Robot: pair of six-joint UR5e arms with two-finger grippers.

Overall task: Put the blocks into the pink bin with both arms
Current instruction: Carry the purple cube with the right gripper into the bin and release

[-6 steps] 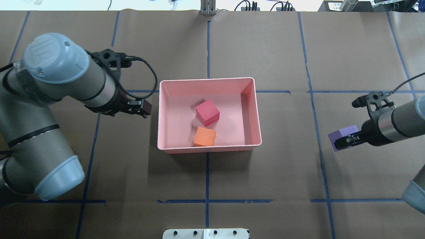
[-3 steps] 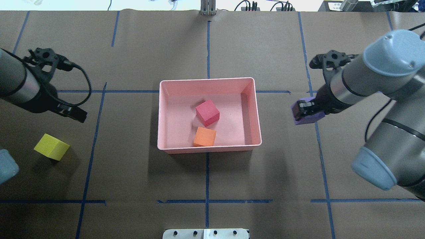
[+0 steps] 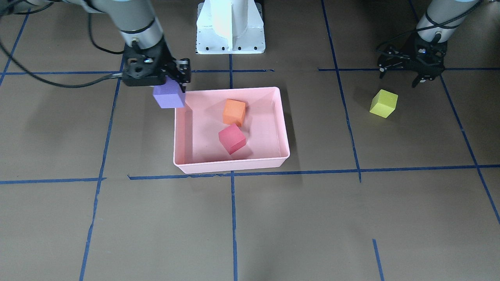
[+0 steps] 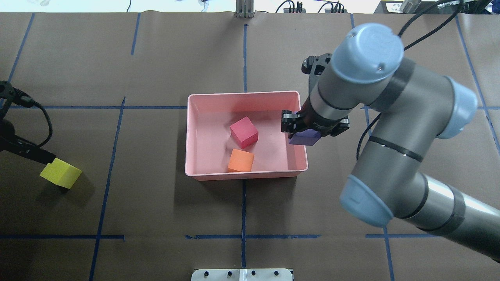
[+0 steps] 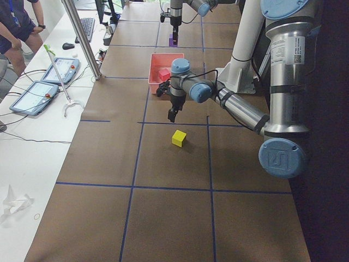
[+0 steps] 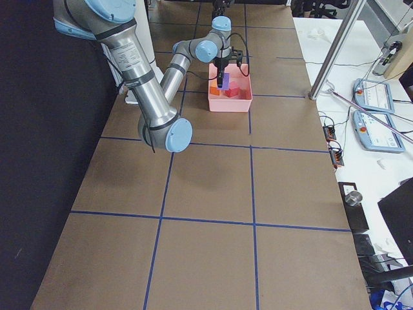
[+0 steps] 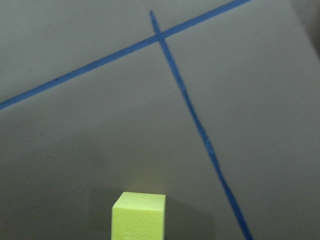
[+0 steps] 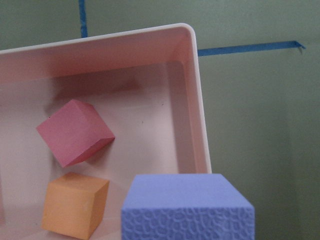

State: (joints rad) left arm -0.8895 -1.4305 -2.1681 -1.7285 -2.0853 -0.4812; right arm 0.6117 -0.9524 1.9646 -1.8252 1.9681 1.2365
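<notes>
Brown paper counter [image 4: 156,214], blue tape grid [image 4: 244,195]. My right claw [image 4: 295,127] grips the small purple foam cube [image 4: 305,138] over the right rim of the shallow pale pink plastic bin [image 4: 244,94]. Released here, I judge it could strike the rim and tumble outside. Left claw [image 4: 37,155] opening: wide open. I read no legible writing.

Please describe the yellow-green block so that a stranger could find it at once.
Start at the pink bin in the table's middle and look far toward the robot's left. The yellow-green block lies there alone. It is the only one on the table itself: red and orange lie in the bin, purple hangs in the right gripper.
</notes>
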